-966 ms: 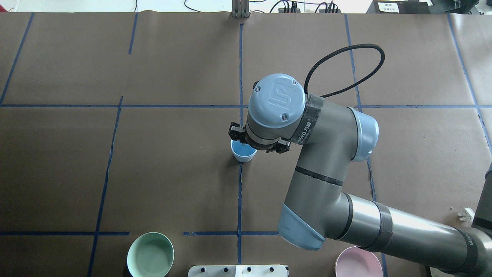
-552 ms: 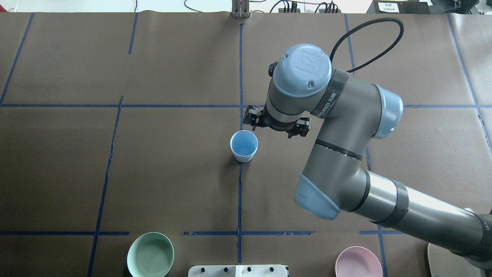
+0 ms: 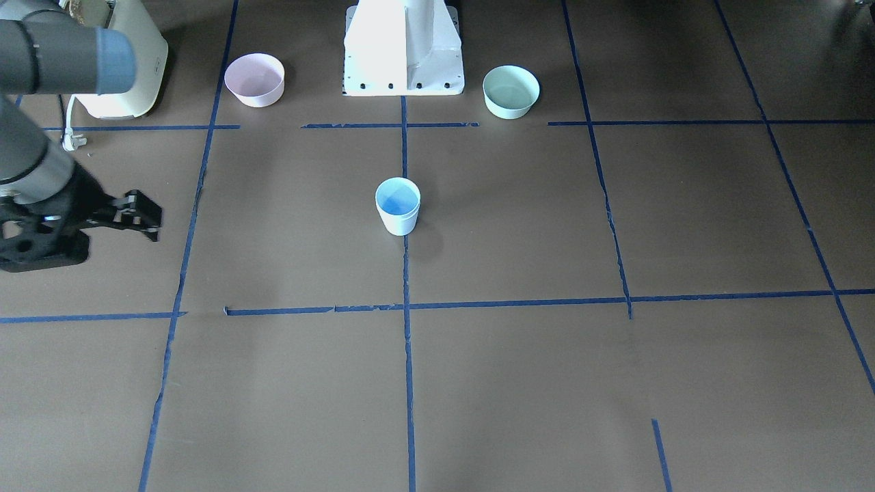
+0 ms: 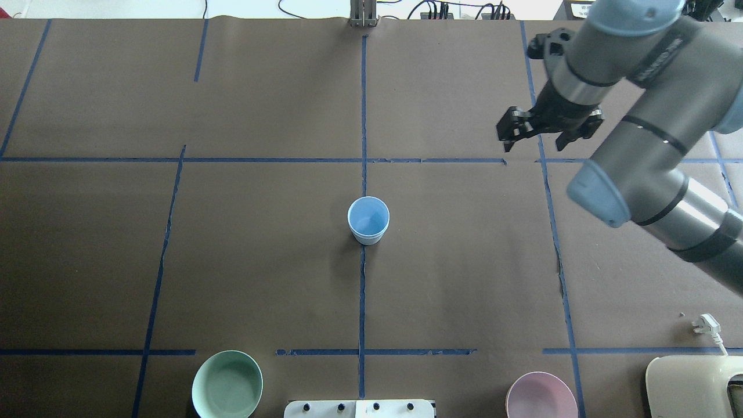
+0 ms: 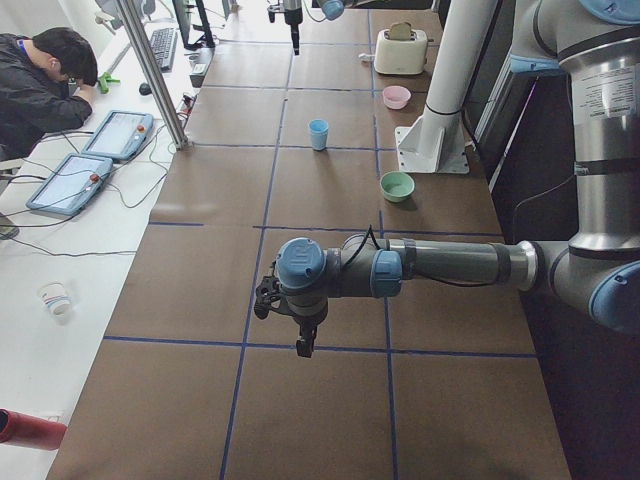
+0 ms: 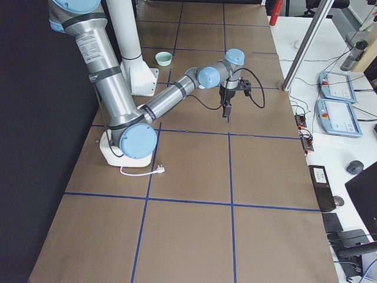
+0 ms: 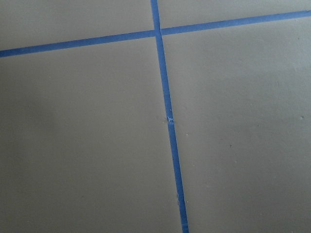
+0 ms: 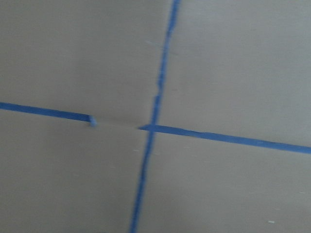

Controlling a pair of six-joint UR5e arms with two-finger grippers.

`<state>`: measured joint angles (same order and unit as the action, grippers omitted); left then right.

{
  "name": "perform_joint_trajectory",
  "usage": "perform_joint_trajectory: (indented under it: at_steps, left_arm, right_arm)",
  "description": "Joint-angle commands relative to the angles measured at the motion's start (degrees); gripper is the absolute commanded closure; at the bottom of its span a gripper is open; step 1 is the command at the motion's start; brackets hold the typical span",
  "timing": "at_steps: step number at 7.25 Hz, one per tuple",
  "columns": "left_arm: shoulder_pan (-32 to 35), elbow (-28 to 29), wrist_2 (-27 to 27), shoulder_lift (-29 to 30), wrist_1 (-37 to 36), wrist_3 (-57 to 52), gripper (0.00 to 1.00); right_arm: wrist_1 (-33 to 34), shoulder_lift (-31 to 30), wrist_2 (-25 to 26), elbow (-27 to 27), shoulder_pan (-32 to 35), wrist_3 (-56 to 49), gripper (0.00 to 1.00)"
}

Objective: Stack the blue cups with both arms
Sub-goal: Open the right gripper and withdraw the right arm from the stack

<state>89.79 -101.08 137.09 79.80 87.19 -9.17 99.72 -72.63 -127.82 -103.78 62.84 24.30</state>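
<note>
Smooth tapered pale-blue cup (image 4: 368,223) upright on matte brown table (image 4: 232,261), blue tape grid (image 4: 363,116), round mint bowl (image 4: 227,384), pink bowl (image 4: 541,397), right gripper (image 4: 545,136) spread and empty, left gripper (image 5: 301,345) open and empty.

Bench (image 4: 261,273) as I view it from my remote station: a brown covering divided by blue tape lines (image 4: 362,116). At the near edge of the overhead view, the white pedestal base (image 3: 403,48) stands between a mint-green bowl (image 4: 227,384) and a pink bowl (image 4: 541,396), both upright. Past the pink bowl I note a cream toaster (image 5: 400,50), its white plug (image 4: 703,323) lying loose beside it. At a side table, a seated operator (image 5: 40,85) leans near two tablets (image 5: 118,135).
</note>
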Motion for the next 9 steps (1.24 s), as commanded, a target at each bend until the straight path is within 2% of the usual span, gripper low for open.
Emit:
perform_joint_trajectory:
  at_steps: [1,3,4,5,9]
  left_arm:
    - [-0.05,0.62,0.2,0.35,0.08,0.03,0.0]
    - [0.04,1.32,-0.15,0.18,-0.09,0.03,0.0]
    - [0.12,1.06,-0.15,0.18,0.0,0.03,0.0]
    - [0.13,1.32,-0.24,-0.17,0.08,-0.06,0.0]
    - [0.13,1.32,-0.24,-0.61,-0.35,-0.32,0.0]
  right_arm:
    - [0.3,-12.05,-4.34,0.24,13.92,-25.96,0.0]
    - [-0.05,-22.24,-4.89,0.24,22.37,-39.88,0.0]
    - [-0.05,-24.81,-5.15,-0.11,25.63,-41.6,0.0]
    - [-0.14,-27.45,-5.85,-0.28,25.67,-41.44,0.0]
    - [-0.14,-27.74,-6.3,-0.02,25.67,-40.91,0.0]
